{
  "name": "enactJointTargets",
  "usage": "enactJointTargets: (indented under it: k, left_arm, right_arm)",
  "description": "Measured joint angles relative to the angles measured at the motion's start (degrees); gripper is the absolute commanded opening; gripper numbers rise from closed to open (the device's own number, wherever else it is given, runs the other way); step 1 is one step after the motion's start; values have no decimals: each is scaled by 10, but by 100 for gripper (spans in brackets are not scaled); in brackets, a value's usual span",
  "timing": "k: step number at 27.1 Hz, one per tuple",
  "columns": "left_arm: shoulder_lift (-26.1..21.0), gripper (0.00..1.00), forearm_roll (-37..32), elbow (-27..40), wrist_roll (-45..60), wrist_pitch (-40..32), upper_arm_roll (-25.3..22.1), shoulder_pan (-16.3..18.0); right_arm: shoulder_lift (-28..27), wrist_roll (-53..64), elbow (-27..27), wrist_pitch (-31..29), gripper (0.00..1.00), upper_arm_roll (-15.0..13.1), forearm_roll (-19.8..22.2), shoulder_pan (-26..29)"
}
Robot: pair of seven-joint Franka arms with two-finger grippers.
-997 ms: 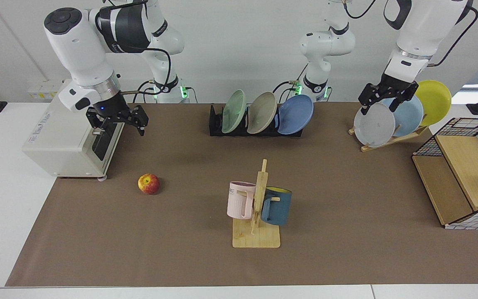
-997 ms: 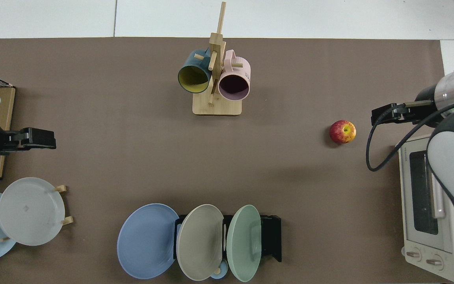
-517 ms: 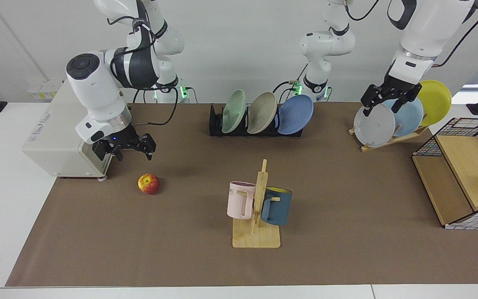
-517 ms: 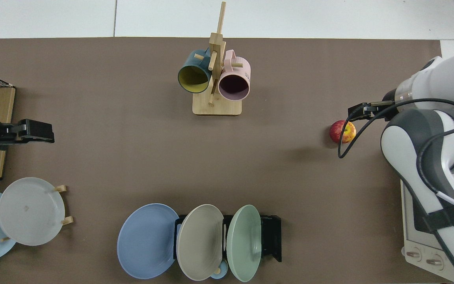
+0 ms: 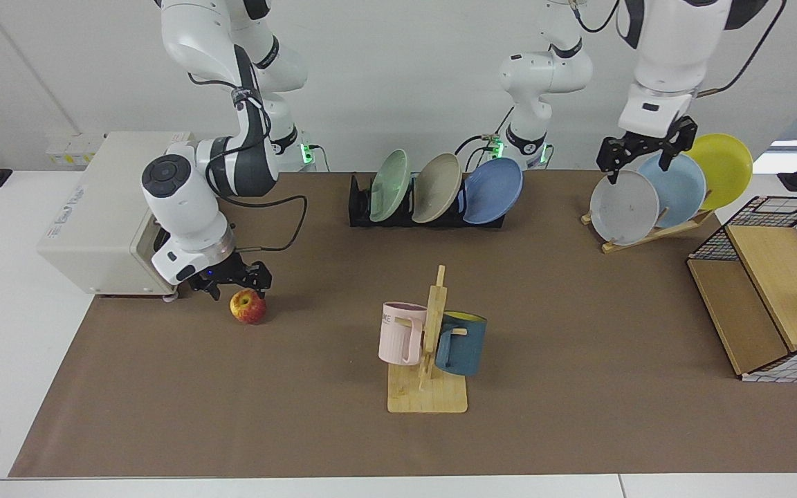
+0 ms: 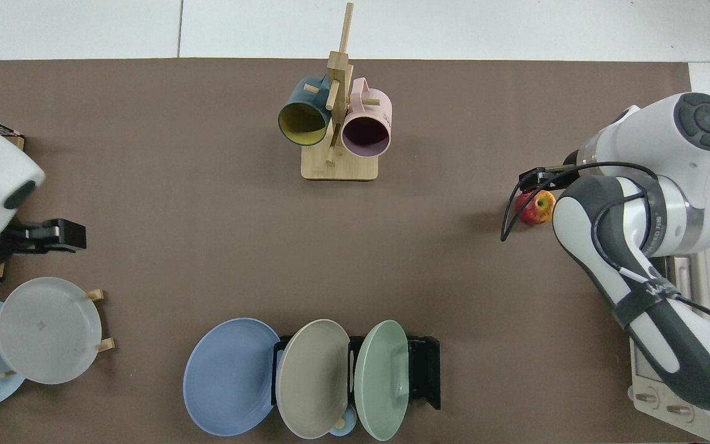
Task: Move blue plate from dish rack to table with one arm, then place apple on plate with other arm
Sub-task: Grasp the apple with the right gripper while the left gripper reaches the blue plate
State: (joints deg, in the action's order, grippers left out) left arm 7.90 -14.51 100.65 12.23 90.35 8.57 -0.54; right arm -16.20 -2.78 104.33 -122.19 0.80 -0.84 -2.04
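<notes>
The blue plate point(image 5: 492, 190) point(image 6: 229, 376) leans in the end slot of the black dish rack point(image 5: 359, 207) point(image 6: 429, 371), beside a beige and a green plate. The apple point(image 5: 248, 307) point(image 6: 537, 208) lies on the brown mat of the table point(image 5: 578, 346) in front of the toaster oven. My right gripper point(image 5: 239, 288) point(image 6: 537, 180) hangs open just above and behind the apple, its fingers not yet reaching around it. Far from the dish rack, my left gripper point(image 5: 639, 160) point(image 6: 60, 235) stands open over the grey plate on the wooden rack.
A wooden mug tree point(image 5: 428, 360) with a pink and a dark blue mug stands mid-table. The slanted wooden rack point(image 5: 647, 232) holds grey, pale blue and yellow plates. A toaster oven point(image 5: 97, 221) sits by the apple, and a wire and wood basket point(image 5: 772, 290) stands on the opposite side.
My right arm has swung down and forward from in front of the toaster oven to just over the apple. The left gripper has risen slightly above the wooden rack's plates.
</notes>
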Motion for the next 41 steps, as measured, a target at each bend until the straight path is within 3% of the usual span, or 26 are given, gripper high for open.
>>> enactJointTargets:
  k: [11,17,18,19,20,22,26,28,30,38,41]
  left_arm:
    - [169,99,-23,254,146,42,154,-24]
    - [216,99,-23,335,162,62,170,-60]
    - [222,99,-23,347,163,69,170,-64]
    - [227,99,-23,360,164,79,170,-67]
    - [231,99,-23,372,167,90,170,-68]
    - [235,98,-23,391,171,113,171,-68]
    - [236,96,-21,410,176,148,169,-67]
    - [235,96,-17,417,176,166,168,-66]
    - [233,96,-13,424,177,182,167,-66]
    - [216,94,-8,452,189,217,169,-66]
    - [210,87,-8,454,190,223,169,-66]
  right_arm:
    - [-26,0,29,-42,100,0,0,0]
    - [-51,0,31,-63,100,0,6,0]
    - [-55,0,31,-65,97,0,8,0]
    - [-58,0,31,-67,85,0,10,0]
    - [-61,0,31,-68,79,0,12,0]
    - [-65,0,31,-68,71,0,14,0]
    - [-66,0,33,-68,28,0,16,0]
    - [-65,0,33,-68,11,0,17,0]
    - [-65,0,33,-68,0,0,17,0]
    - [-65,0,32,-68,0,0,18,0]
    - [-64,1,29,-68,0,0,19,0]
